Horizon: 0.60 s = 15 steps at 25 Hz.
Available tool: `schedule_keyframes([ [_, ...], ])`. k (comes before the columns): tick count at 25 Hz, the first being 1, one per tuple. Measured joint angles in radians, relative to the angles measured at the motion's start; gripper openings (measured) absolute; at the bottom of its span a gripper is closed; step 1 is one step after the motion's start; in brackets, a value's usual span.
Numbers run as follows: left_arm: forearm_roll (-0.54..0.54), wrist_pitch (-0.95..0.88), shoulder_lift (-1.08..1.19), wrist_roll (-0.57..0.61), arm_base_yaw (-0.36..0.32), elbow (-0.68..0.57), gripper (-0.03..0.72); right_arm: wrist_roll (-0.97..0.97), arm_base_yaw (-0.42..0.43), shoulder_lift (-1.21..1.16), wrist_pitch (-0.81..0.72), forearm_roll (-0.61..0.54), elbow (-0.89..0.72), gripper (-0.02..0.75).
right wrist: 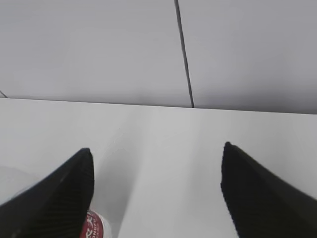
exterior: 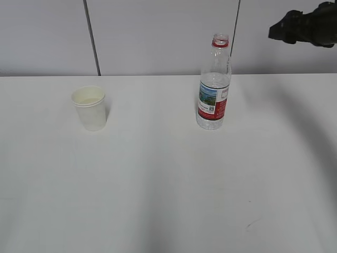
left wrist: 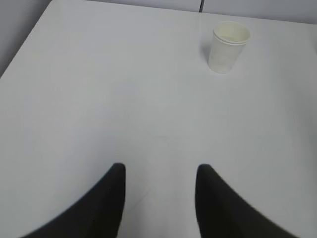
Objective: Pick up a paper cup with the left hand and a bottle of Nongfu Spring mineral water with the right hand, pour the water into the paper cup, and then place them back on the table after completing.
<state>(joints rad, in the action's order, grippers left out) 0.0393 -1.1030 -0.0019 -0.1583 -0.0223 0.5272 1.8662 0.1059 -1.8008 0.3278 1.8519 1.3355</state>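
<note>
A white paper cup [exterior: 90, 107] stands upright on the white table [exterior: 168, 184] at the left; in the left wrist view the cup [left wrist: 228, 46] is far ahead and to the right. An uncapped clear bottle [exterior: 214, 84] with a red and green label stands right of centre, about half full of clear water. My left gripper [left wrist: 159, 172] is open and empty over bare table, and is out of the exterior view. My right gripper [right wrist: 156, 156] is open and empty; the bottle's red label [right wrist: 90, 226] shows beside its left finger. The right arm [exterior: 305, 26] is high at the upper right.
A grey panelled wall [exterior: 158, 37] with dark seams stands behind the table's far edge. The table's left edge [left wrist: 25, 44] shows in the left wrist view.
</note>
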Motion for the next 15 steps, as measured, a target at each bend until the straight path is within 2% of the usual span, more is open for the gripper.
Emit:
schedule_keyframes([
  [9, -0.001, 0.000, 0.000, 0.000, 0.000, 0.000, 0.300, 0.000, 0.000, 0.000, -0.137, -0.002, 0.000, 0.589],
  [15, -0.001, 0.000, 0.000, 0.000, 0.000, 0.000, 0.300, 0.000, 0.004, 0.000, -0.158, -0.003, -0.006, 0.589],
])
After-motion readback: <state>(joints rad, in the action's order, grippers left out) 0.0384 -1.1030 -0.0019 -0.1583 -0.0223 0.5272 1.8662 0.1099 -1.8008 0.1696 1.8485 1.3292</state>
